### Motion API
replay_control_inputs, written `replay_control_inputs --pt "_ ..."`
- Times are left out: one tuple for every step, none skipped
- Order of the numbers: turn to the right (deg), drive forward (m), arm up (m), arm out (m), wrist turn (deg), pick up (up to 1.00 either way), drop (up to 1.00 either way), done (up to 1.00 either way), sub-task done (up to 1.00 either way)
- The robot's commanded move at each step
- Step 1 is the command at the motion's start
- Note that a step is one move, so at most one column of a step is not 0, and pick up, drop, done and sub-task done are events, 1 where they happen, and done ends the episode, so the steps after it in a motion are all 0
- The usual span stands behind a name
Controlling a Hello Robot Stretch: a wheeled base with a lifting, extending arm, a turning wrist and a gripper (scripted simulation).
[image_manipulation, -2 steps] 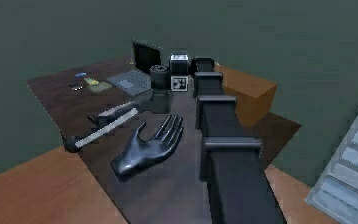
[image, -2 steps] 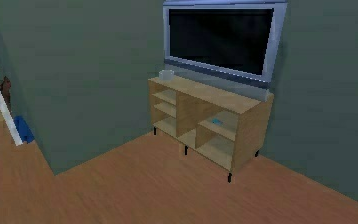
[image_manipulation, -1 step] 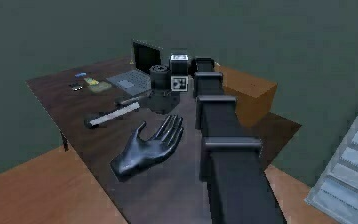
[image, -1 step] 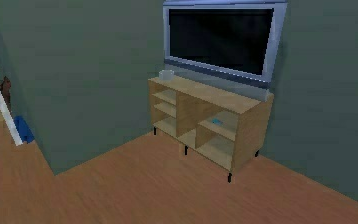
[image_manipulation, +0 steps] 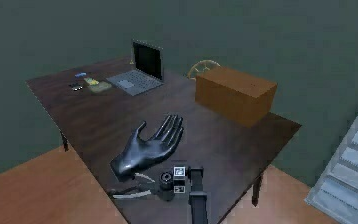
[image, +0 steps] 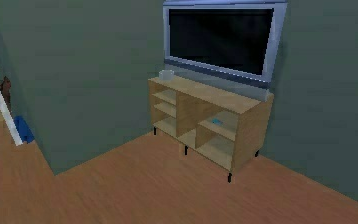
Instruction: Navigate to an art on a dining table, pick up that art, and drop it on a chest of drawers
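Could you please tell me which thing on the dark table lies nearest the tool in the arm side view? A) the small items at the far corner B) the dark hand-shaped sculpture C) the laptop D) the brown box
B: the dark hand-shaped sculpture lies on the table right by the tool, while the laptop and the brown box stand farther up the picture.

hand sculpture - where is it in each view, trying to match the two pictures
arm side view: the hand sculpture lies on the dark table, lower middle of the picture, near the table's close edge, in front of the brown box.
forward view: faces a wooden shelf unit under a tv, against the wall.
shared landmark: the wood floor, at the bottom of the forward view and lower left of the arm side view.
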Motion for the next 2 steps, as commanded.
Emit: replay_control_inputs --pt "0.0 0.00 0.00 0.00 0.0 1.00 0.00 0.00 0.00" --pt "0.0 0.00 0.10 0.00 0.0 0.00 0.00 0.00 0.00"
